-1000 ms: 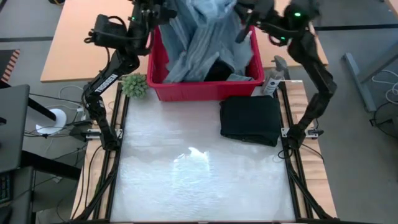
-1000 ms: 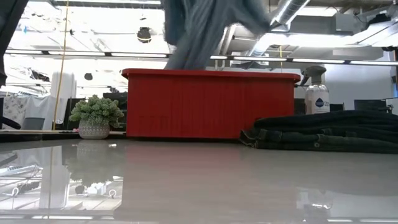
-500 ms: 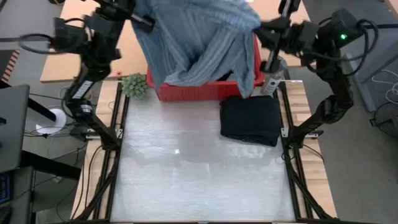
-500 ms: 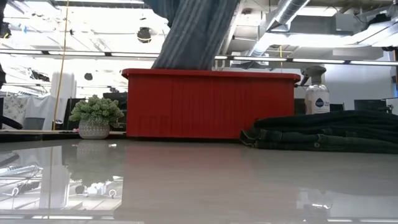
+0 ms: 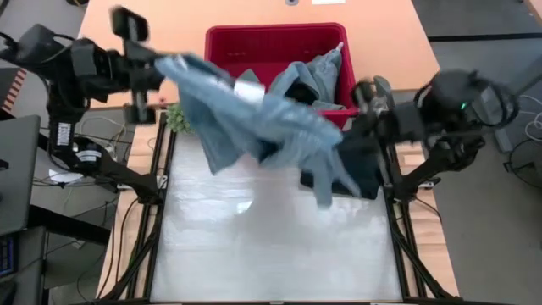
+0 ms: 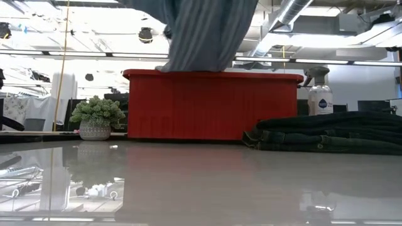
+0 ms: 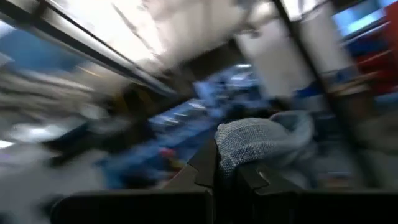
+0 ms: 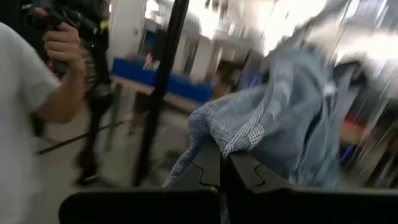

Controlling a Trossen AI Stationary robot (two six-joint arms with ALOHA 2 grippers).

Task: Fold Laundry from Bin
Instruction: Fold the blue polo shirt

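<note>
1. Left tool is clamped tight on one edge of the blue-grey striped cloth, up high off the table's left far corner; the left wrist view shows a woven bunch pinched between its dark fingers.
2. Right tool is pinched closed on the opposite edge, above the table's right side; fine checked weave shows at its fingertips.
3. The cloth hangs stretched between both tools, a big soft sheet sagging in folds over the table, which is pale and glossy.
4. Behind it sits the red bin, rigid plastic with ribbed walls, with light blue denim and dark pieces heaped inside.
5. A folded dark garment lies flat on the table just before the bin's right end, partly hidden from above by the hanging cloth.
6. Small stuff: a spray bottle beside the bin, a potted green plant at its left end.
7. A person stands in the room beyond.
</note>
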